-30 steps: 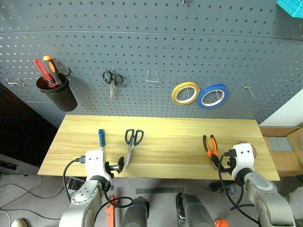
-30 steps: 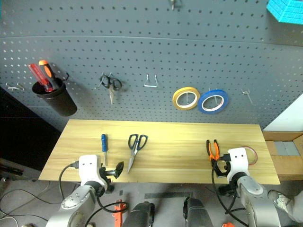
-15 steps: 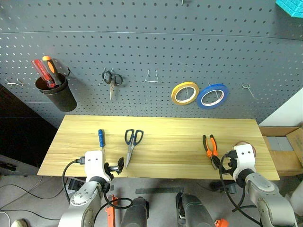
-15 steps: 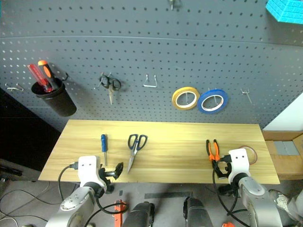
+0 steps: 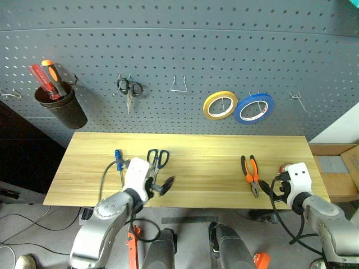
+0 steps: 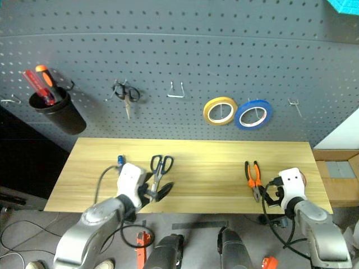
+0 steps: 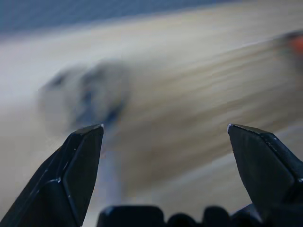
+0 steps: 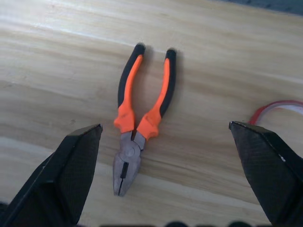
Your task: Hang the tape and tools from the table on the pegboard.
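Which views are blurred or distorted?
Left wrist view: motion-smeared; the light wooden table streaks, a blue-grey blob is unreadable. Right wrist view: crisp, orange-and-black-handled pliers sharp, soft shadows. Eye views: sharp except the motion-blurred left arm and gripper; the dark perforated pegboard seam bows, lens distortion.

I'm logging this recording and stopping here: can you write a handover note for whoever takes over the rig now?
Left tool: open, empty, over the large blue-handled steel scissors.
Right tool: open, empty, beside the orange-and-black-handled pliers.
On the light wood plank table: scissors, pliers, the small blue-handled screwdriver, and the thin red tape ring, partly hidden behind the right tool.
Done: nothing; none of the four hangs on the dark blue-grey pegboard.
Left: hang all four.
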`<action>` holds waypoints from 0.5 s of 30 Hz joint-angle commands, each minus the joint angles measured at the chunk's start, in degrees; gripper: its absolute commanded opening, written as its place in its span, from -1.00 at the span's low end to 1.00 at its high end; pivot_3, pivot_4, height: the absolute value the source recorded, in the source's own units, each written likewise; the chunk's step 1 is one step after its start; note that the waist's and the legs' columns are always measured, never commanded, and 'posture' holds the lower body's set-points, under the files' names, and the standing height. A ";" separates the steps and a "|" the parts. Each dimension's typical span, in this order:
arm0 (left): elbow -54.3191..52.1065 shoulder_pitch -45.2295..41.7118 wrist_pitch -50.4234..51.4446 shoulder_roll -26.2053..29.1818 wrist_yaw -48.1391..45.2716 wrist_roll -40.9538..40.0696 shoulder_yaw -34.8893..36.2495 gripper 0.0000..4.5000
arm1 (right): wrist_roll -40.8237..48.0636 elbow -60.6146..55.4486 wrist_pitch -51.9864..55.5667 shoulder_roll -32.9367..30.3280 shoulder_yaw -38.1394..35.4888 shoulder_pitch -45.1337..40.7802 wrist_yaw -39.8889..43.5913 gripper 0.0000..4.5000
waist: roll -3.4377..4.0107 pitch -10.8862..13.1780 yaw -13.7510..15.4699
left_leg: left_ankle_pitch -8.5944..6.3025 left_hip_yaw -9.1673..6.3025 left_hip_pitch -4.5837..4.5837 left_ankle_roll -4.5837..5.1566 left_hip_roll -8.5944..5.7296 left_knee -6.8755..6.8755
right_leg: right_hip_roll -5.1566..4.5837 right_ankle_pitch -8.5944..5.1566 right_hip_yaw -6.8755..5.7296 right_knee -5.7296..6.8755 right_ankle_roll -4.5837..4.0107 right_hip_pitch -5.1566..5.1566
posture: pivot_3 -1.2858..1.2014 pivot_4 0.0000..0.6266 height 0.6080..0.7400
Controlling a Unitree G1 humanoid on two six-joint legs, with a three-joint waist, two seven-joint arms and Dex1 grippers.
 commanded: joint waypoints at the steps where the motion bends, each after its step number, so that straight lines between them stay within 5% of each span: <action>1: 4.75 -7.22 -4.40 -0.20 -9.92 -0.92 -8.73 0.99 | 1.70 4.79 0.57 -2.96 -2.80 -3.16 2.76 1.00 | -0.03 0.46 -0.37 | 0.00 0.03 -0.03 0.00 0.00 -0.01 | 0.00 0.02 0.03 -0.01 0.03 -0.04 | -0.02 0.13 1.00; 6: 16.25 -18.38 -11.52 -4.83 -21.00 0.51 -19.05 0.99 | 1.39 15.79 -2.00 -6.47 -3.17 -9.82 4.95 1.00 | -0.14 1.86 -1.57 | -0.13 0.17 -0.09 0.23 0.00 0.02 | -0.01 0.20 0.14 -0.02 -0.21 -0.09 | -0.06 0.23 1.00; 15: 41.30 -32.35 -29.08 -15.79 -26.65 7.48 -24.46 0.99 | 1.08 28.36 -5.65 -6.85 -1.21 -18.46 6.85 1.00 | -0.26 4.19 -3.18 | -0.21 0.41 -0.09 0.39 -0.01 0.12 | -0.01 0.27 0.41 0.03 -0.16 -0.12 | -0.11 0.41 1.00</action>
